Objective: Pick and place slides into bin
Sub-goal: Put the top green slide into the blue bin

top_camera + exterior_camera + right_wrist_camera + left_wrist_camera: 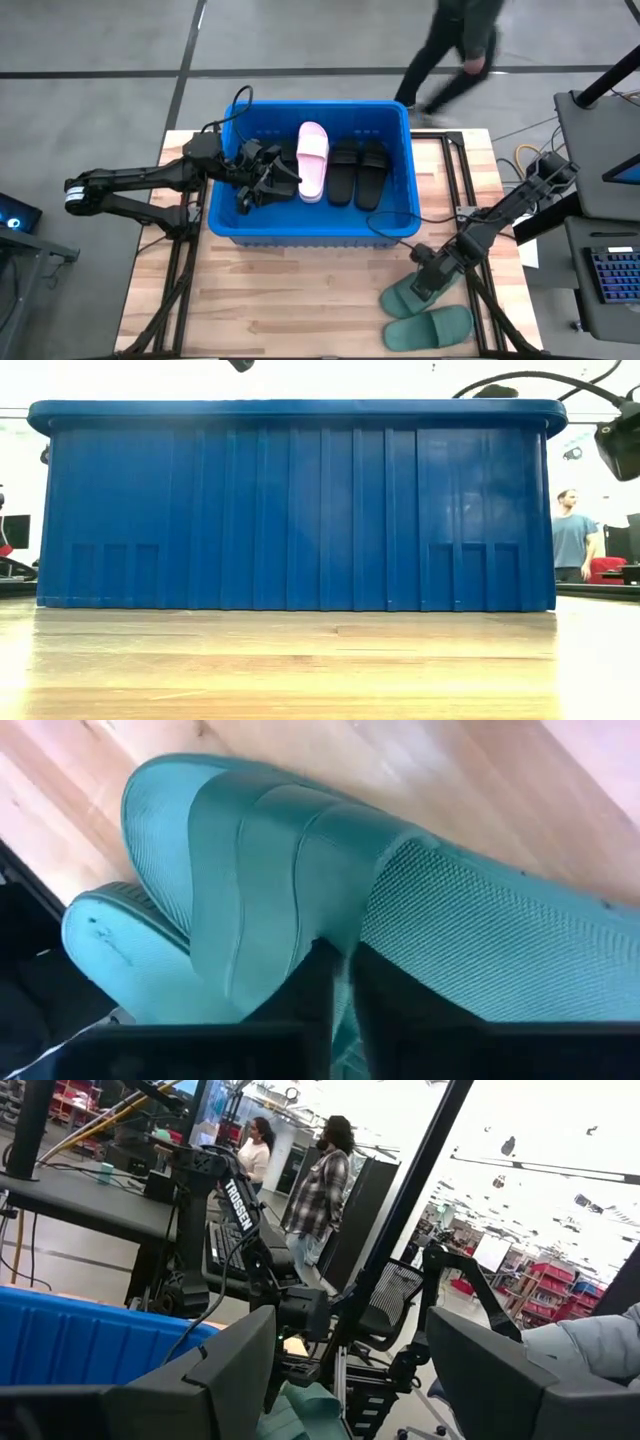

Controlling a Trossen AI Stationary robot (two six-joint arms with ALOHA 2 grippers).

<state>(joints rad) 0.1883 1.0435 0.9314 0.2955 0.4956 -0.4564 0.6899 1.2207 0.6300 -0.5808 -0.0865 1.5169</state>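
Note:
The blue bin stands at the table's middle and fills the low view. One pink slide and two black slides lie side by side in it. On the table's near right lie two green slides. My right gripper is shut on the farther green slide. The nearer green slide lies flat on the wood beside it. My left gripper hovers over the bin's left part and is open, with nothing between its fingers. My right gripper pinches the edge of the green slide's wide strap between its two fingers. The fingers come from above, slanting steeply down. The slide lies sole down on the wooden table.
A person walks past beyond the table's far edge, and other people stand in the room behind. Cables run over the bin's far left corner. A desk with a keyboard stands off the table's right. Bare wood lies near the front edge.

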